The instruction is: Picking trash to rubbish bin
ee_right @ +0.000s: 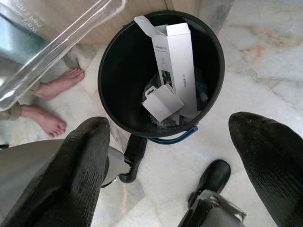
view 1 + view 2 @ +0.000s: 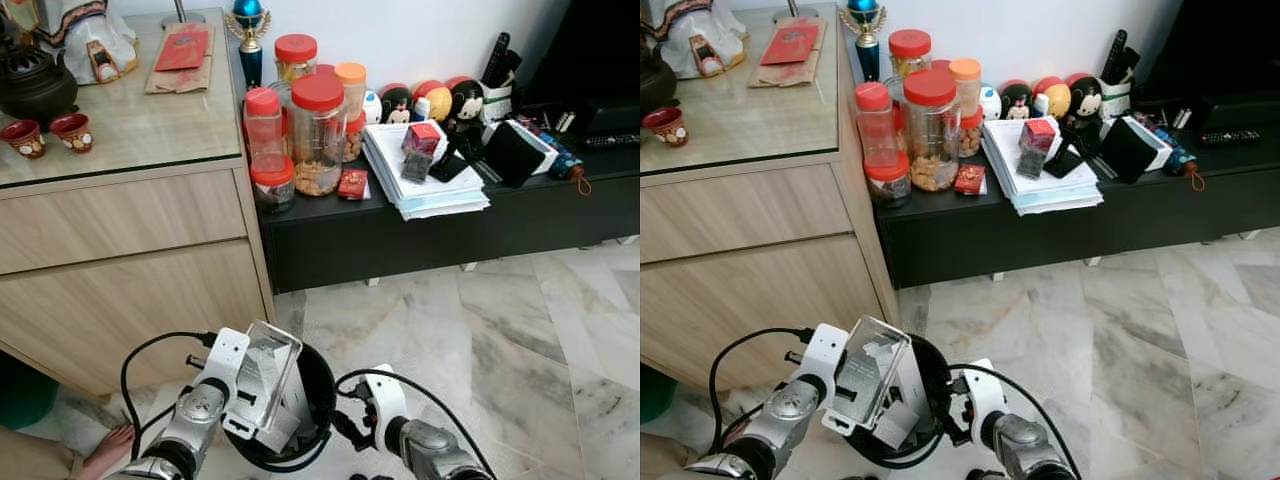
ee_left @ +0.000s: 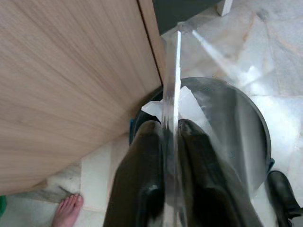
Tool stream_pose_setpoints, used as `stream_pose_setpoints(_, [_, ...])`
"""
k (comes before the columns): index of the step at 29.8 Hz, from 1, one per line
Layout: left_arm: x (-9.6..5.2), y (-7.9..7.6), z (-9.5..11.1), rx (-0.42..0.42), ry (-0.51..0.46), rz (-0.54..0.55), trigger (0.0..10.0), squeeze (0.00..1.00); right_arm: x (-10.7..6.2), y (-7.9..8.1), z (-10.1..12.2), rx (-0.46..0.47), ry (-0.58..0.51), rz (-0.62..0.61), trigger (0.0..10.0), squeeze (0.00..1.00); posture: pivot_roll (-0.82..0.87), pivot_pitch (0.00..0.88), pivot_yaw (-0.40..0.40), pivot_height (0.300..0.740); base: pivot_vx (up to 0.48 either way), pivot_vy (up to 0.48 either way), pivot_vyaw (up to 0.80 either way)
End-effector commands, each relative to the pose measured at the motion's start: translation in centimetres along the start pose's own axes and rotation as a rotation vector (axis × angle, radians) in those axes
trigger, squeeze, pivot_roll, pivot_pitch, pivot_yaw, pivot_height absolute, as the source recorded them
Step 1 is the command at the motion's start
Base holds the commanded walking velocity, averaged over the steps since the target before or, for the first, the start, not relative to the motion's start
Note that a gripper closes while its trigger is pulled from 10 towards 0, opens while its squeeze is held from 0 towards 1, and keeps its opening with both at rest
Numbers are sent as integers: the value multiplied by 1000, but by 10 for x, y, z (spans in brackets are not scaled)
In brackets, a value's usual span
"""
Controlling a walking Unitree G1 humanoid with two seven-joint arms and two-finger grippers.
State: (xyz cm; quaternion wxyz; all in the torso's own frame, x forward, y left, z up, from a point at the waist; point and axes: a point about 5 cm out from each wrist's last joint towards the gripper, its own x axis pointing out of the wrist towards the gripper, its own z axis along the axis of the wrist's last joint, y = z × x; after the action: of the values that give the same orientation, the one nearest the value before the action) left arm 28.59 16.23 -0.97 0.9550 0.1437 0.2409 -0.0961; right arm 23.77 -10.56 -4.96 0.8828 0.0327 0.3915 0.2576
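The left gripper (image 3: 170, 142) is clamping a clear plastic container (image 2: 262, 385) by its edge and holding it tilted over the rim of the black rubbish bin (image 1: 111, 61). The container is see-through and glare is washing out its far end in the left wrist view, so whether it holds anything is impossible to tell. It is also blocking most of the bin's mouth from the head camera — the bin (image 2: 318, 385) is showing there as little more than a dark curve between the two arms.

The right gripper (image 1: 170, 156) is hovering beside the bin with its two fingers spread wide and nothing between them.

Inside the bin, one long white carton (image 1: 175, 61) is leaning against the wall and one smaller white card piece (image 1: 161, 101) is lying near it; darker scraps beneath are too murky to count.

Two bare feet (image 1: 57, 85) of a person are standing beside the bin, cut off at the ankles.

Behind, a wooden cabinet (image 2: 120, 260) and a low black shelf (image 2: 430, 235) crowded with red-lidded jars (image 2: 318, 130) — several overlapping, the exact number unclear.
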Motion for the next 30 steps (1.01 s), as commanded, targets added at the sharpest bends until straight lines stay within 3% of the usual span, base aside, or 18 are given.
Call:
stream_pose_setpoints(1, [-1,-2,-4,0,17,-18,10000,1000,-1,-1,-3,15,5,-9,10000,0,133,172,-17,740,0,0,0])
stream_pose_setpoints(14, [-2,-1,-8,-11,29,-11,10000,1000,-1,0,-6,31,4,-19,10000,0,137,173,-17,740,0,0,0])
stream_pose_setpoints(15, [-3,0,-10,-14,37,-5,10000,0,-1,-1,-8,30,10,-36,10000,0,137,173,-15,740,0,0,0])
stream_pose_setpoints(19, [-5,2,-14,-8,48,5,10000,0,-2,-3,-10,23,10,-61,10000,0,137,173,-15,740,0,0,0])
stream_pose_setpoints(21, [-13,12,-35,-22,122,71,10000,0,-5,-8,-16,59,10,-124,10000,0,136,174,-11,740,0,0,0])
stream_pose_setpoints(24, [-22,20,-52,-40,183,121,10000,0,-8,-11,-23,49,22,-159,10000,0,142,173,-11,740,0,0,0])
stream_pose_setpoints(25, [-30,23,-67,-50,238,148,10000,0,-9,-13,-28,45,34,-181,10000,0,145,175,-10,740,0,0,0])
stream_pose_setpoints(30, [-57,29,-108,-96,389,218,10000,0,-14,-17,-41,48,67,-237,10000,0,143,174,-10,740,0,0,0])
